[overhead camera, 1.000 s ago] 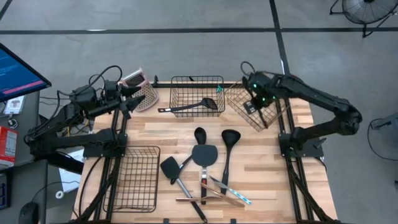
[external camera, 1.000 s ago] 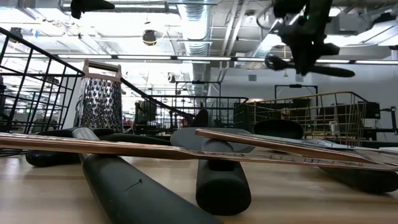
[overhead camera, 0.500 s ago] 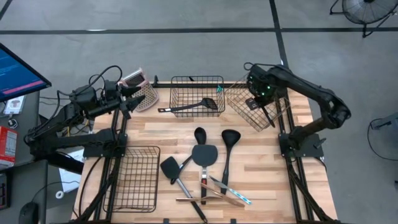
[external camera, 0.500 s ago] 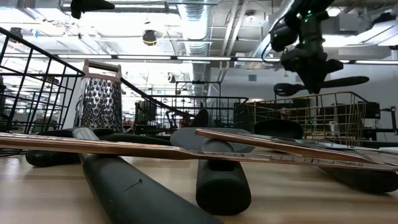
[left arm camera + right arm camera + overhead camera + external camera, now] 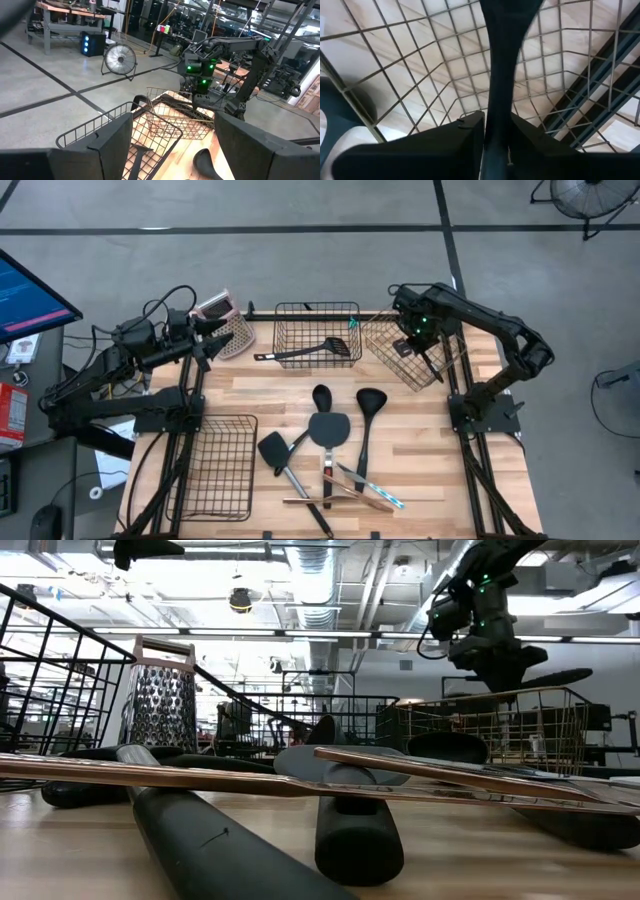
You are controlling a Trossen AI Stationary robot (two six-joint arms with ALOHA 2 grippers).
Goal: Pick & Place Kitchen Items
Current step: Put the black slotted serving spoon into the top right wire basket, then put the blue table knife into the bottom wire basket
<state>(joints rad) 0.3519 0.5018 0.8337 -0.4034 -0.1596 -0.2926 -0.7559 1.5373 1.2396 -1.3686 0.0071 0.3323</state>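
A workshop-like lab: concrete floor, ceiling ducts, workbenches.

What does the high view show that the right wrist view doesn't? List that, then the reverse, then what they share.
Only the high view: the left end effector, open at the table's far left corner, the black wire basket holding a black slotted spatula, and loose black ladles and spatulas mid-table. Only the right wrist view: the right end effector with its fingers flanking the black long utensil handle up close. Both: that handle above the copper wire basket and the wooden tabletop.
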